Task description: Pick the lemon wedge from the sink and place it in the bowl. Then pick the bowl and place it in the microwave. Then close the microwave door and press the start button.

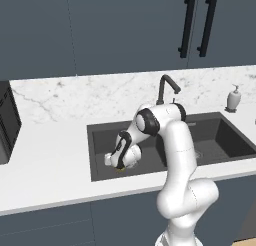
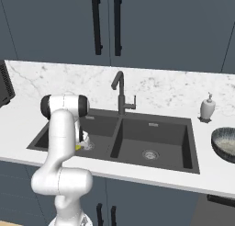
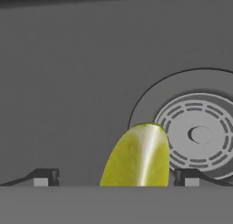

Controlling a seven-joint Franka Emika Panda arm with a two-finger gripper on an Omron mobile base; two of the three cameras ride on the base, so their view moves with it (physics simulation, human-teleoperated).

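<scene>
The jaws stand wide open astride the tiny bright yellow lemon wedge (image 3: 136,157) beside the round metal drain (image 3: 200,134); close squarely, gently, avoiding squeezing it sideways.

Glossy white arm (image 1: 177,155) of rounded, bulbous segments, dark grey bands at the joints, thick pale pedestal at its foot, black collar near the wrist, small dark fingertips (image 3: 45,176) with grey pads
</scene>
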